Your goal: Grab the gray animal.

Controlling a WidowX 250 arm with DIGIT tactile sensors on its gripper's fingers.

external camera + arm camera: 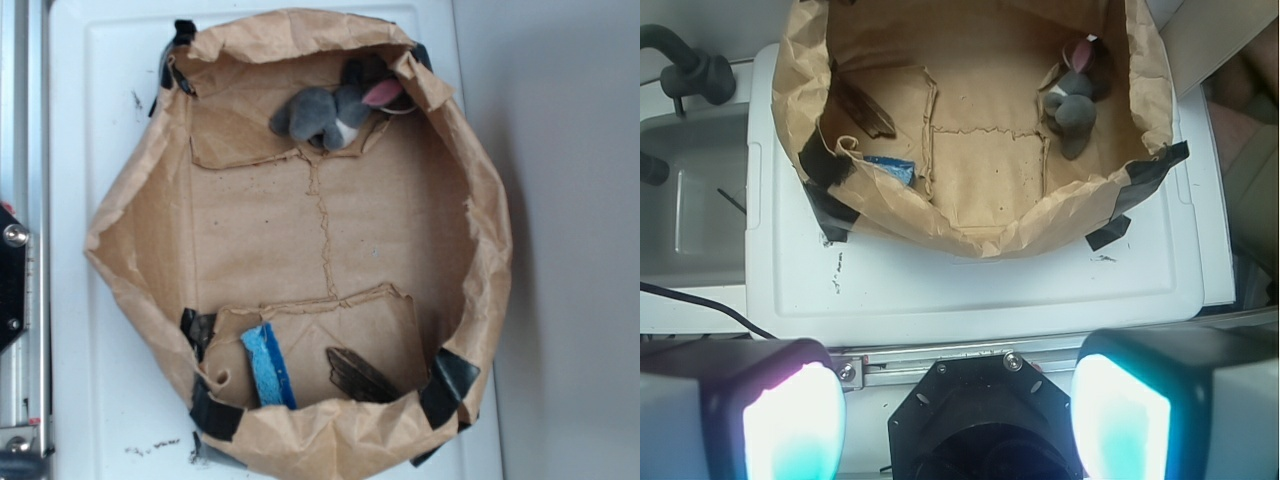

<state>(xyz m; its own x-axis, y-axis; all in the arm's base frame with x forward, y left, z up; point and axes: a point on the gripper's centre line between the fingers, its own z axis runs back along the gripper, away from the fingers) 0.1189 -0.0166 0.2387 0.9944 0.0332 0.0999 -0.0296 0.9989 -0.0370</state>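
Note:
The gray animal, a small plush with a pink inner ear and a white patch, lies on the floor of the brown paper bag near its top rim. In the wrist view the gray animal sits at the bag's right inner side, far ahead of me. My gripper hangs well back from the bag, over the robot base and the metal rail. Its two pads stand wide apart with nothing between them. The gripper is out of the exterior view.
Inside the bag also lie a blue sponge-like strip and a dark brown feather-like piece. Black tape patches hold the bag's rim. The bag rests on a white board. A sink lies to the left.

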